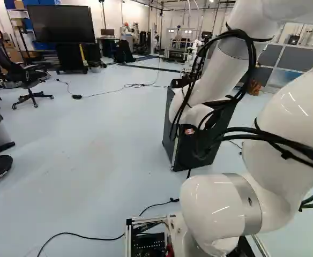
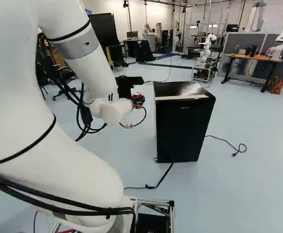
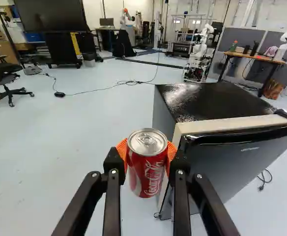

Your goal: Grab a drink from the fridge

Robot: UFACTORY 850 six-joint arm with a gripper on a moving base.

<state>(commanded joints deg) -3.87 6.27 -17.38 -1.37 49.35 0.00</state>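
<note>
The jaws are clenching the drink can (image 3: 147, 169) betw. both orange pads (image 3: 122, 149) at 12 o'clock, its long axis standing approx. vert., i.e. crosswise to their reach. The fridge (image 3: 210, 101) is sitting at approx. 1-2 o'clock, clearance unclear, so the next move is prob. calling for withdrawal twd. 10 o'clock, can upright. White script is running along the can's red side; a small label (image 3: 250, 149) is marking the fridge door.

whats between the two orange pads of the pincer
A red drink can, which the pincer grips from both sides; the wrist view shows this.
</note>
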